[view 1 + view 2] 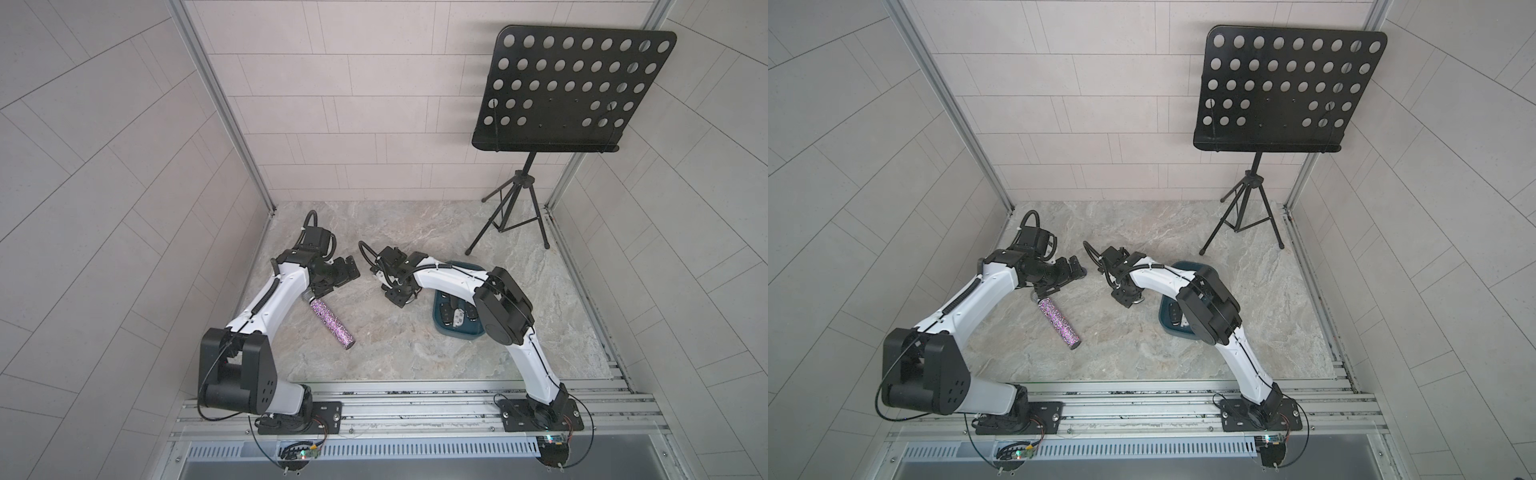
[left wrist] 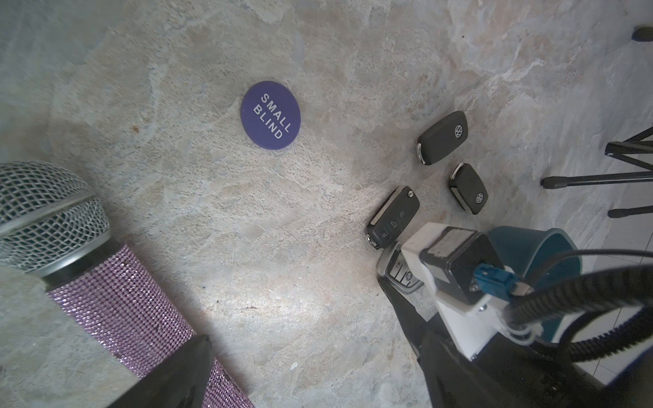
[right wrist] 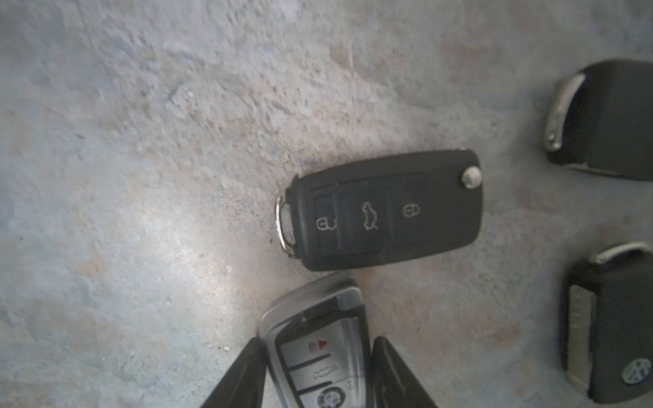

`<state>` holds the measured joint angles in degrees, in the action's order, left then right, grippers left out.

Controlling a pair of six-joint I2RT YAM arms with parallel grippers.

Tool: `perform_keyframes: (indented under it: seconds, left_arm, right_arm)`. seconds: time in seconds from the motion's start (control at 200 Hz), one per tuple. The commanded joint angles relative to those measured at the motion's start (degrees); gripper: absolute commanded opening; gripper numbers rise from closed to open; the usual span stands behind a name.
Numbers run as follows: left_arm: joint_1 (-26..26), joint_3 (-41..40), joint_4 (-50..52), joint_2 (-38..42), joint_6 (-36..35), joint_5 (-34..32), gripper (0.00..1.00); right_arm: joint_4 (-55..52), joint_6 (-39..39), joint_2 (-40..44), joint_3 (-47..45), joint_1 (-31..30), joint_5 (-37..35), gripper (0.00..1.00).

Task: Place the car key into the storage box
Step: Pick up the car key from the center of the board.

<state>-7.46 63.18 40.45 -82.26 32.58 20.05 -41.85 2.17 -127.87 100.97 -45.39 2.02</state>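
Both top views look down from high up, far from the microphone (image 1: 331,318), and share nearly the whole scene. My left wrist camera sits low, near the microphone's head. My right wrist camera looks closely down, away from the microphone, at the silver car key (image 3: 318,335); both wrist views share it.

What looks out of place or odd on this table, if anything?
Nothing looks spilled or broken. Two things do not fit among the car keys: a glittery purple microphone lying flat on the table, and a purple disc marked SMALL BLIND, apart from it.
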Motion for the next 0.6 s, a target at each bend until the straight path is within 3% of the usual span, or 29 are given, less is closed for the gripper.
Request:
perform_keyframes:
  seconds: [0.0, 0.225, 0.595]
  left_arm:
    - [0.4, -0.4, 0.0, 1.0, 0.0, 0.2, 1.0]
    - [0.4, -0.5, -0.1, 0.6, 0.0, 0.3, 1.0]
    - [0.4, 0.0, -1.6, -2.3, 1.1, 0.7, 1.0]
  right_arm:
    - [-1.8, 1.3, -0.4, -1.6, -0.4, -1.3, 0.42]
    - [-0.5, 1.7, 0.7, -2.8, -0.5, -1.1, 0.31]
    - [0.4, -3.1, 9.5, -3.1, 0.2, 6.0, 0.29]
